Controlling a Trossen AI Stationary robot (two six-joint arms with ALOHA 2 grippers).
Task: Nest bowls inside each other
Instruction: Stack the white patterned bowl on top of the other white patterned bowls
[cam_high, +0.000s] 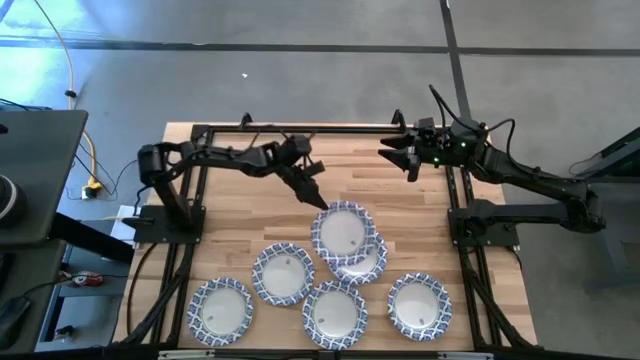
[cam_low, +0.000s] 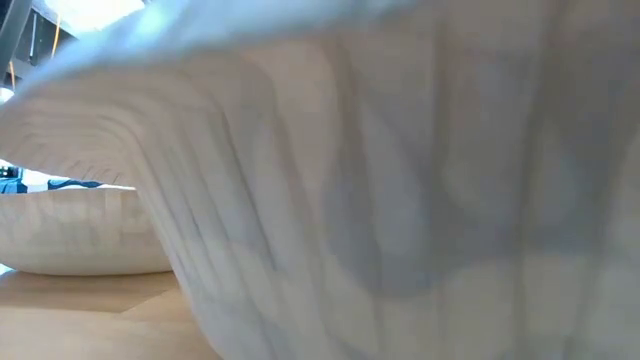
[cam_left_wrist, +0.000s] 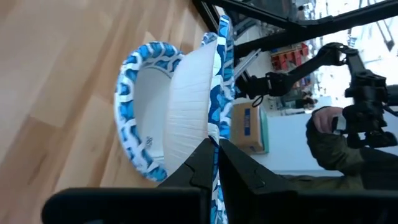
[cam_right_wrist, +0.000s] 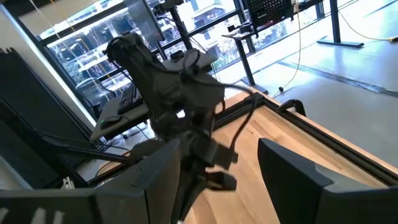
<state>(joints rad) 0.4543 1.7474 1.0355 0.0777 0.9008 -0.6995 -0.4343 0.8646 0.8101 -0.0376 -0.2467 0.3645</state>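
Several blue-and-white rimmed bowls lie on the near half of the table. My left gripper (cam_high: 317, 199) (cam_left_wrist: 217, 167) is shut on one bowl (cam_high: 343, 231), which overlaps a second bowl (cam_high: 364, 263) (cam_left_wrist: 138, 118) just nearer the table's near edge. Other bowls rest flat on their bases: one (cam_high: 283, 273), one (cam_high: 221, 309), one (cam_high: 335, 312) and one (cam_high: 420, 305). My right gripper (cam_high: 405, 158) (cam_right_wrist: 224, 186) is open above the far right of the table, away from all bowls. My left gripper pinches the far-left rim (cam_left_wrist: 217, 134) of the bowl between its two fingers (cam_left_wrist: 202, 163), one above the rim and one below. The fingers slant down from the far left. The bowl sits tilted over the second bowl; whether the two touch I cannot tell.
A black frame (cam_high: 300, 128) borders the far side of the table, and arm mounts stand at both sides. The low view is blocked by a bowl's white wall (cam_low: 400, 200), with another bowl (cam_low: 80, 240) beside it. Bare wood (cam_high: 250, 205) lies between the arms and the bowls.
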